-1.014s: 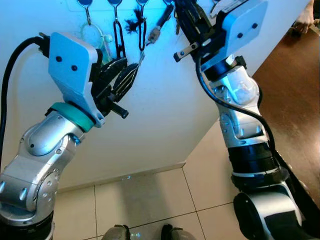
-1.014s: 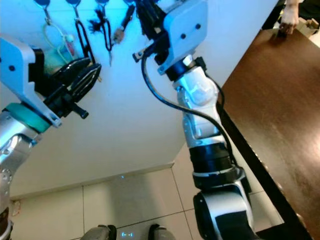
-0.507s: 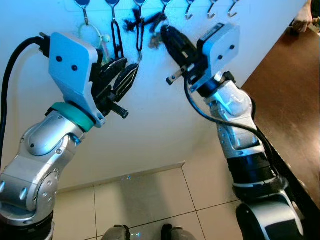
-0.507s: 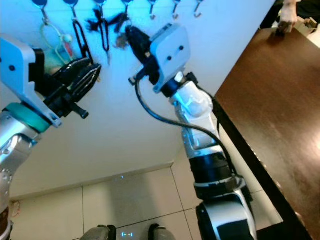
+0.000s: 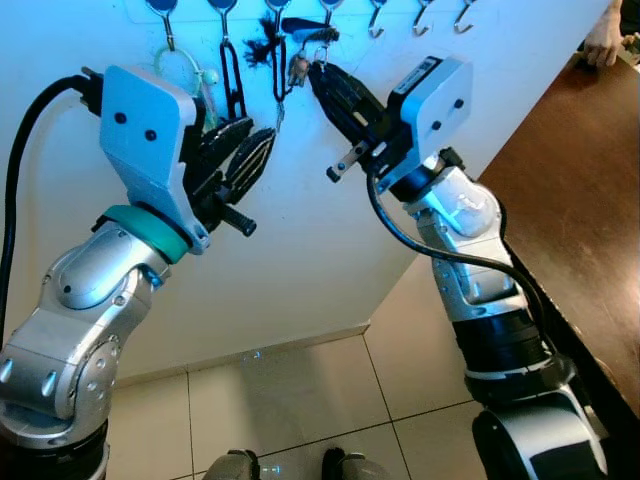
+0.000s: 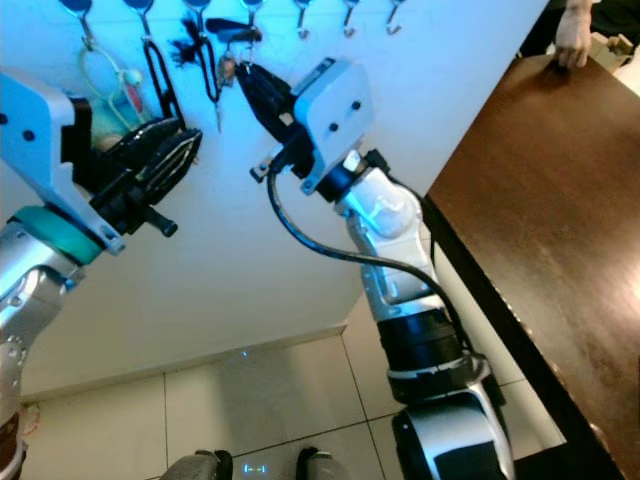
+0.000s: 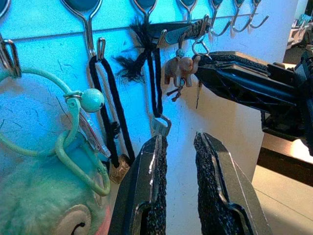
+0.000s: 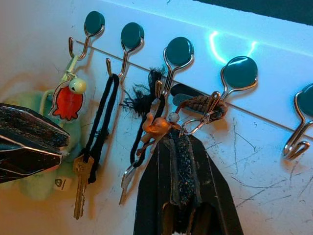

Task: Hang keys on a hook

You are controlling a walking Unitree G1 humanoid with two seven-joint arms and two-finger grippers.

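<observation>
The keys (image 5: 298,68), with a small brown elephant charm (image 8: 155,128) and a dark braided fob (image 8: 200,105), hang from the fourth hook (image 8: 238,73) of the wall rack. My right gripper (image 5: 316,71) points up at them, its shut tips (image 8: 177,135) just under the key ring. I cannot tell whether they touch it. My left gripper (image 5: 260,127) is raised farther left, below the black cord loop (image 7: 108,112). It is slightly open (image 7: 178,139) with nothing between its fingers.
Other hooks carry a green loop with a red fish charm (image 8: 67,104), a black cord with a brass key (image 8: 79,171) and a black tassel (image 8: 139,103). Three bare hooks (image 5: 440,16) lie to the right. A dark wooden table (image 5: 590,200) with a person's hand (image 5: 603,38) stands right.
My right gripper has come down from hook height and backed off a little. The keys stay hanging on the fourth hook. My left arm has not moved.
</observation>
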